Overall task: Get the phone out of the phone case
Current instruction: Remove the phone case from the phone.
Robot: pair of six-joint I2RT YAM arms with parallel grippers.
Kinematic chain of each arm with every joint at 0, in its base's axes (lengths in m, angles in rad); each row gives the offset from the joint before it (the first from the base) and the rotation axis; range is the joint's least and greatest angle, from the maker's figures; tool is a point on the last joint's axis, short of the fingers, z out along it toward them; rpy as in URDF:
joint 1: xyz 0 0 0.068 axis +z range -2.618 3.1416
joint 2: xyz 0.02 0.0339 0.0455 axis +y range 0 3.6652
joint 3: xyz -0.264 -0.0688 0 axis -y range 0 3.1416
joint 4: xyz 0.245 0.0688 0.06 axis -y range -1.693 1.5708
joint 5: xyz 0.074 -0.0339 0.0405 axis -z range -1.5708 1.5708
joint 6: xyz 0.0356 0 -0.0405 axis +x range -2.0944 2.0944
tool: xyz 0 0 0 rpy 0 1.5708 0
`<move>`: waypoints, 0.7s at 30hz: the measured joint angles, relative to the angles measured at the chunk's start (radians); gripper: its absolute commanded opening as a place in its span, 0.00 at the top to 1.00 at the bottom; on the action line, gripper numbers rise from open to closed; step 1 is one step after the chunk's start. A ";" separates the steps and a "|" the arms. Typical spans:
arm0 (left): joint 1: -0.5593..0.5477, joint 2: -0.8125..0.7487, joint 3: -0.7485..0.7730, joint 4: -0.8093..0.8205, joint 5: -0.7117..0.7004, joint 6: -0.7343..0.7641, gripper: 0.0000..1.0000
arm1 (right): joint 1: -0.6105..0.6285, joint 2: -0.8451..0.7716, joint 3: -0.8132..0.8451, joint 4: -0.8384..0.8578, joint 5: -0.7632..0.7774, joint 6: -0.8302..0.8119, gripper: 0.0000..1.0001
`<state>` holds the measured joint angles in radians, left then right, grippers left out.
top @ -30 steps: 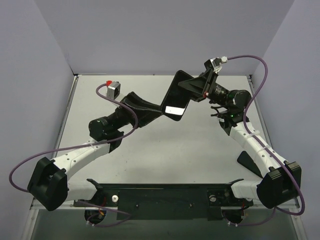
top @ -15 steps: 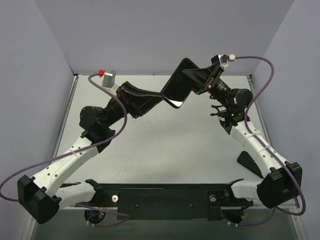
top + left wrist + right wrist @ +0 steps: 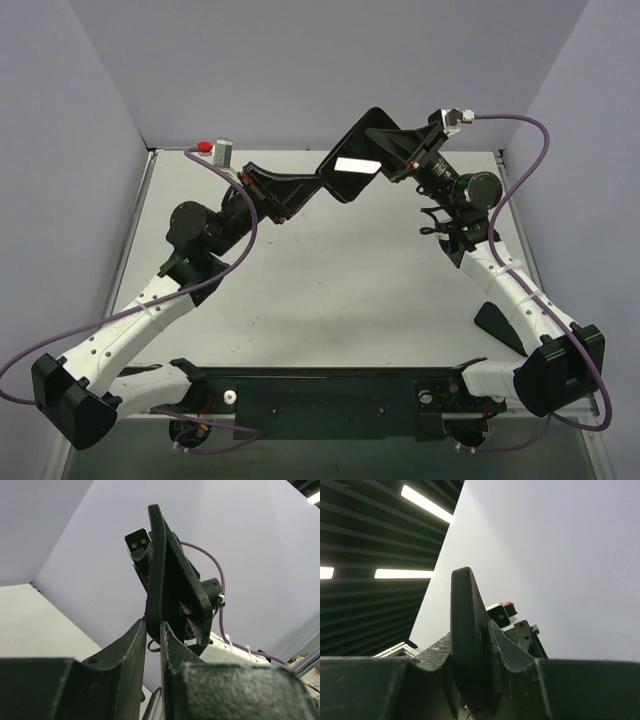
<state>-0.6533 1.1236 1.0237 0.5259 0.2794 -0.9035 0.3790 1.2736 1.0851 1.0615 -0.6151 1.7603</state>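
Two grippers share one load: your left gripper (image 3: 316, 188) and right gripper (image 3: 388, 150) each clamp an opposite end of the phone (image 3: 352, 168), held tilted high above the table (image 3: 330, 300). Keep one end firm and peel the phone case (image 3: 156, 555) off a corner slowly; a slack pinch would likely mean a drop. The load is a slim black slab whose glossy face catches glare; its seam cannot be made out.

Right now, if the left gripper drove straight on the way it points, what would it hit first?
The phone: the left gripper is clamped on its near edge. Just beyond sits the right gripper, holding the far side, though the depth there is unclear.
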 measured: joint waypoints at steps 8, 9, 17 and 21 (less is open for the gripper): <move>0.001 0.006 -0.003 -0.068 -0.030 0.063 0.76 | -0.009 -0.014 0.001 -0.091 0.002 -0.147 1.00; 0.002 0.000 -0.013 -0.084 -0.024 0.075 0.65 | -0.010 -0.032 0.004 -0.167 -0.006 -0.216 1.00; 0.007 -0.083 -0.135 -0.211 0.208 0.150 0.28 | -0.016 -0.177 0.070 -0.678 -0.156 -0.654 1.00; 0.025 -0.153 -0.140 -0.275 0.295 0.168 0.29 | -0.039 -0.188 0.080 -0.719 -0.220 -0.694 1.00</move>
<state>-0.6281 0.9710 0.8833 0.2512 0.5747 -0.7357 0.3397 1.0855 1.1648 0.3428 -0.8356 1.0660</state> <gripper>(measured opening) 0.717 0.144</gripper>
